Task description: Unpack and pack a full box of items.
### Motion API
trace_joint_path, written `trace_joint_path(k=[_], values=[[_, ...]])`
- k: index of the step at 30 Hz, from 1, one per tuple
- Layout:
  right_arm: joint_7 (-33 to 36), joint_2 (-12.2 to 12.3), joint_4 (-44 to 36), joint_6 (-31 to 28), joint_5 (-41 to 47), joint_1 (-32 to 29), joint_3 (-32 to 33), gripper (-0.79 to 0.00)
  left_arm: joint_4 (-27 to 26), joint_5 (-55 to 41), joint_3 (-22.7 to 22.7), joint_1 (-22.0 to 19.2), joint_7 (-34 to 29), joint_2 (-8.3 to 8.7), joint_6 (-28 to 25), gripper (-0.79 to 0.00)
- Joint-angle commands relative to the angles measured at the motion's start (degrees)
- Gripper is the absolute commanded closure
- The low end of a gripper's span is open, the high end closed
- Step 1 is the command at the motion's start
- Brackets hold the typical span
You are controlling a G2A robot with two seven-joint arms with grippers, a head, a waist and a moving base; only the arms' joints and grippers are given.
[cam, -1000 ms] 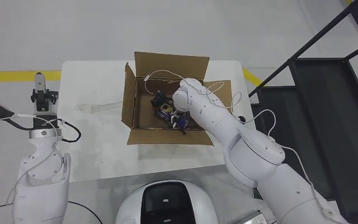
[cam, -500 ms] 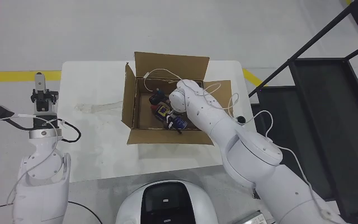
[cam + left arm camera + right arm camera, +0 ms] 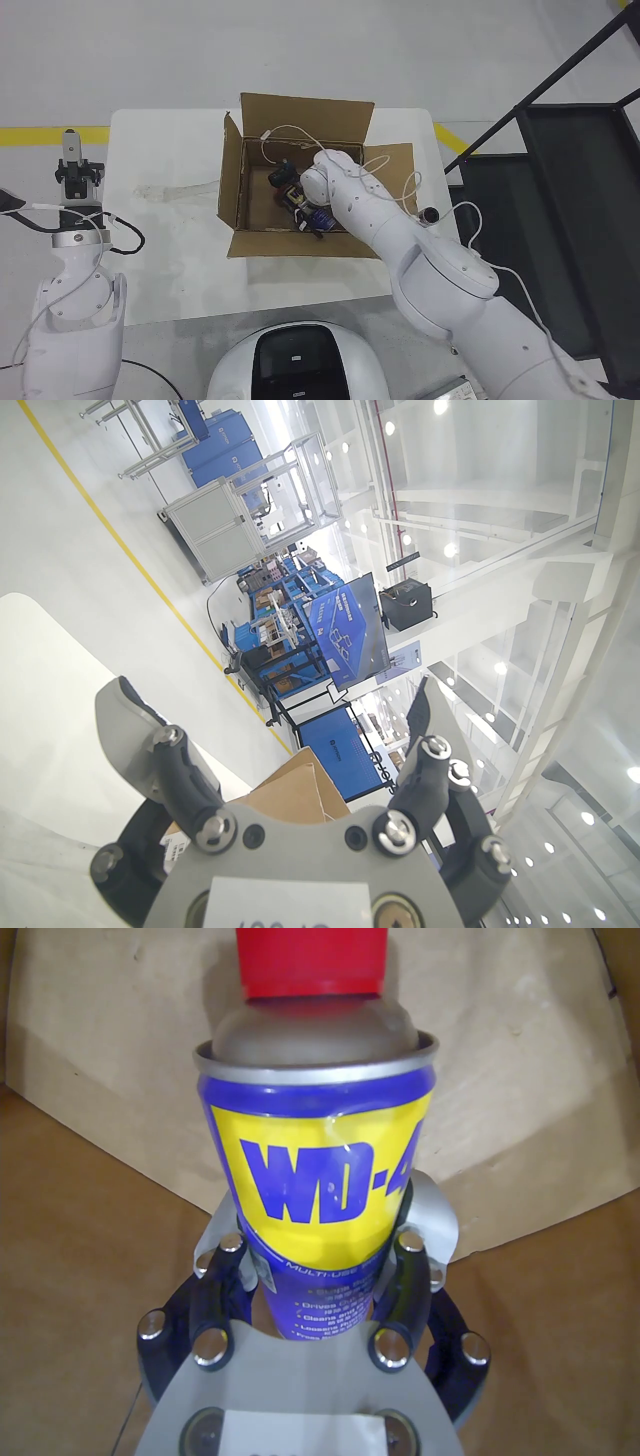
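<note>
Here, right end effector (image 3: 321, 1233) clamping spray can (image 3: 320, 1163) in box (image 3: 305, 110), cap (image 3: 312, 960) cropped, left end effector (image 3: 272, 697) wide.

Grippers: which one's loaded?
The right gripper, shut on the can in the box; the left gripper is open and empty.

We count one desk (image 3: 170, 150), one cardboard box (image 3: 300, 115) and one spray can (image 3: 320, 1153), this last between the jaws of the right gripper (image 3: 325, 1223).
</note>
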Motion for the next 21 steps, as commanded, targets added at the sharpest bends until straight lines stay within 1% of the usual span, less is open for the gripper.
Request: trace_joint_path(k=[1,11,21], values=[[-0.2,-0.1,0.5,-0.2,0.1,0.1,0.2,0.000,0.0,0.0,0.0,0.0,0.0,0.00,0.0,-0.785],[-0.3,0.6,2.4,-5.1,2.8,2.5,2.5,0.000,0.0,0.0,0.0,0.0,0.0,0.00,0.0,-0.785],[0.6,1.9,0.8,-8.0,4.4,3.8,4.6,0.000,0.0,0.0,0.0,0.0,0.0,0.00,0.0,-0.785]])
